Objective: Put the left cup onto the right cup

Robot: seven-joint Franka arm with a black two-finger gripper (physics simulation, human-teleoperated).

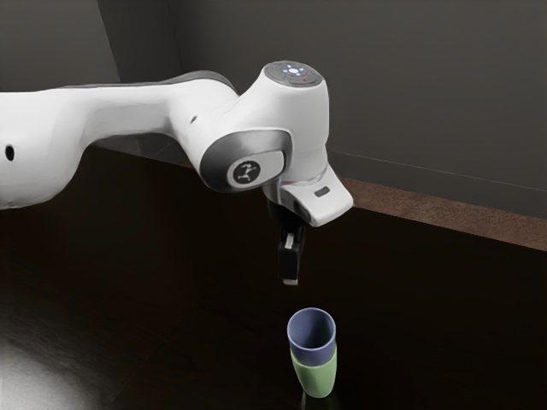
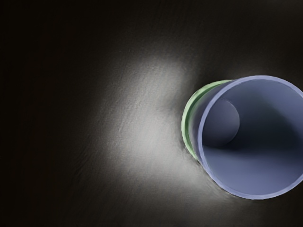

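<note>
Blue cup (image 1: pixel 311 335) stands upright, mouth up, nested in green cup (image 1: pixel 315 377); empty end effector (image 1: pixel 291 278) above, spread unclear

My claw (image 1: pixel 291 275) hangs above the table (image 1: pixel 128 342), touching nothing. Beneath it, a little toward the exterior view's right, the upper cup (image 1: pixel 311 335) sits upright, nested in the lower cup (image 1: pixel 314 377), which stands on the table. The stack is apart from my claw, its open mouth facing up.
</note>
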